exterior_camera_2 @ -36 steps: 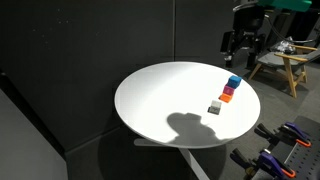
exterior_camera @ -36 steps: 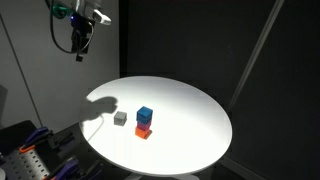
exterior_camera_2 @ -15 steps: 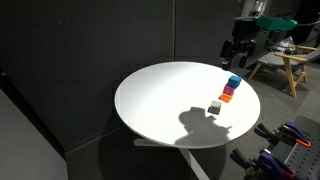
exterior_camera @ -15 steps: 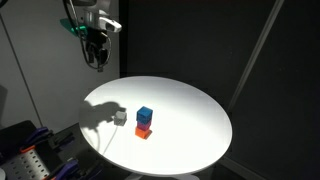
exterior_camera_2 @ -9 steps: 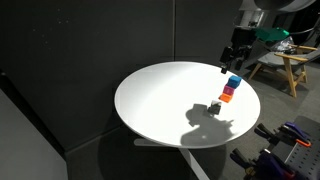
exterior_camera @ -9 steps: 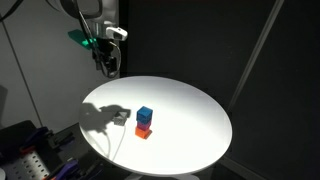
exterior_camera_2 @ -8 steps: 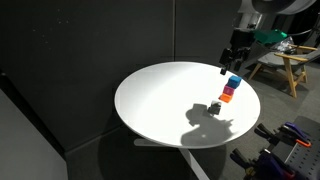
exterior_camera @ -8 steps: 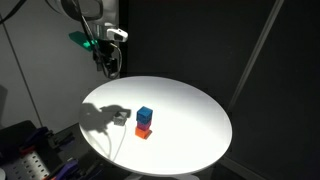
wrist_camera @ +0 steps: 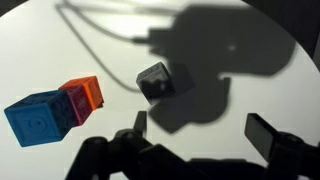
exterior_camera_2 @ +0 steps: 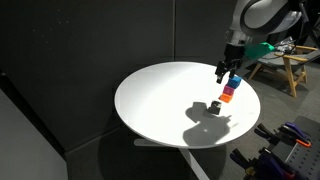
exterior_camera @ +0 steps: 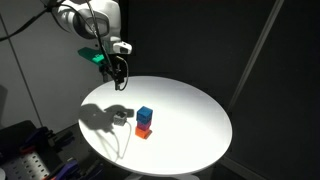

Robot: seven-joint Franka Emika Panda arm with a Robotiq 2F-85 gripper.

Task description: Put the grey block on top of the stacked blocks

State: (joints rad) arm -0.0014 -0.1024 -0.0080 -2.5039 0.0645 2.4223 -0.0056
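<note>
The grey block [exterior_camera: 122,115] lies on the round white table [exterior_camera: 190,110], in the arm's shadow; it also shows in the other exterior view [exterior_camera_2: 215,106] and in the wrist view [wrist_camera: 155,81]. The stacked blocks, a blue cube [exterior_camera: 145,115] on a magenta cube on an orange-red cube [exterior_camera: 144,130], stand just beside it, seen too in the wrist view [wrist_camera: 40,115] lying sideways in the picture. My gripper [exterior_camera: 119,72] hangs above the grey block, well clear of it. In the wrist view its fingers [wrist_camera: 272,138] stand wide apart and empty, the gripper [wrist_camera: 200,132] open.
The table stands before a black curtain. A wooden armchair [exterior_camera_2: 285,68] is off the table's far side. Blue and orange clamps [exterior_camera: 30,155] lie below the table edge.
My gripper has come down and across from high off the table's edge to above the grey block. Its shadow now covers the grey block. The blocks have not moved.
</note>
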